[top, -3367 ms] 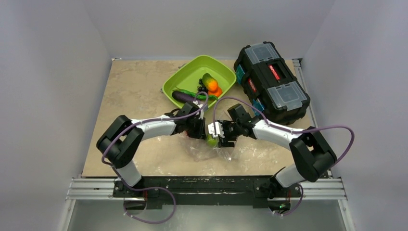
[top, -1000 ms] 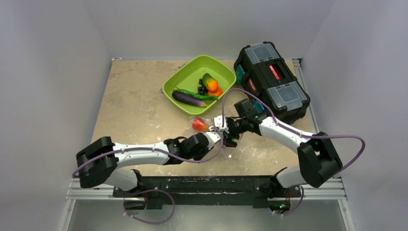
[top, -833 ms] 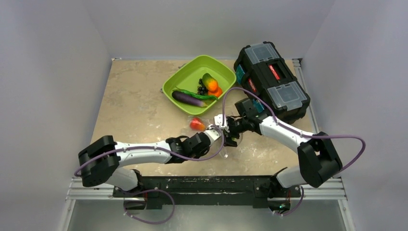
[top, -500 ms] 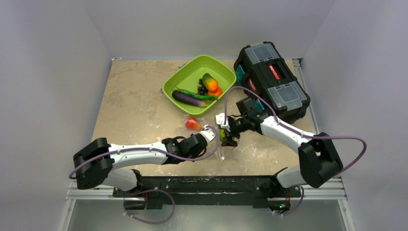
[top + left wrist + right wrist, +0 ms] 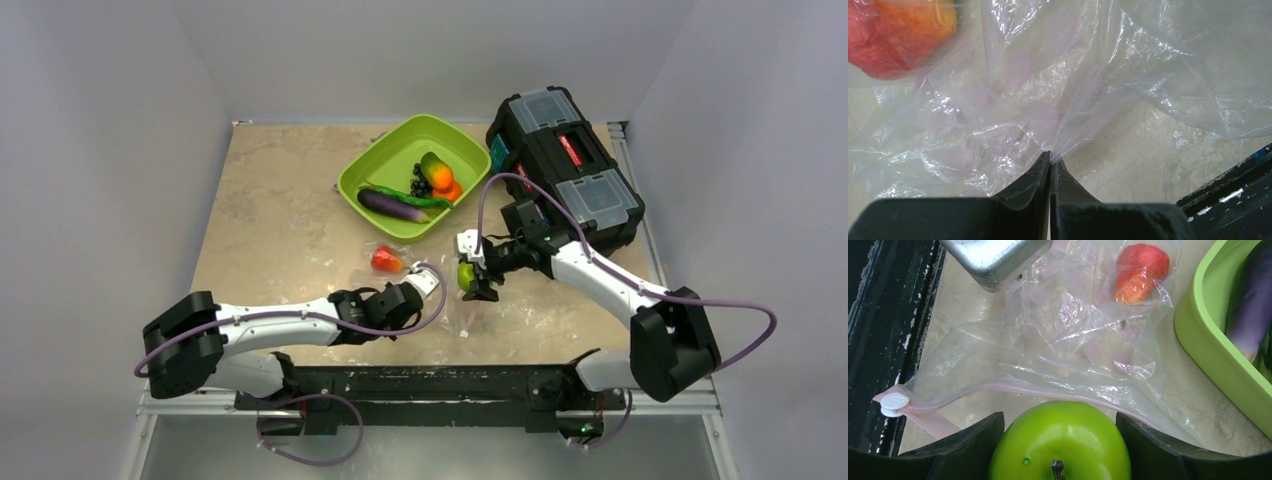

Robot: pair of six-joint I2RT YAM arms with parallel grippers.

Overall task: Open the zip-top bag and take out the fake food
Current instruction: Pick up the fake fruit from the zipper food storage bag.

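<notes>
Pinching zip-top bag (image 5: 1073, 75): left jaws | right jaws: green fruit (image 5: 1060, 440) held | bag: red fruit (image 5: 1140, 272) | tray (image 5: 395, 150): eggplant (image 5: 392, 205)

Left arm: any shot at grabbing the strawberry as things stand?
Probably not: the left gripper is shut on a fold of the zip-top bag, and the strawberry lies under its plastic.

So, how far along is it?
Mostly done: a purple eggplant and other pieces lie in the lime-green square tray. The right gripper holds a glossy green fruit outside the clear crinkly plastic bag, which the left gripper pinches. One red-orange piece is left inside.
</notes>
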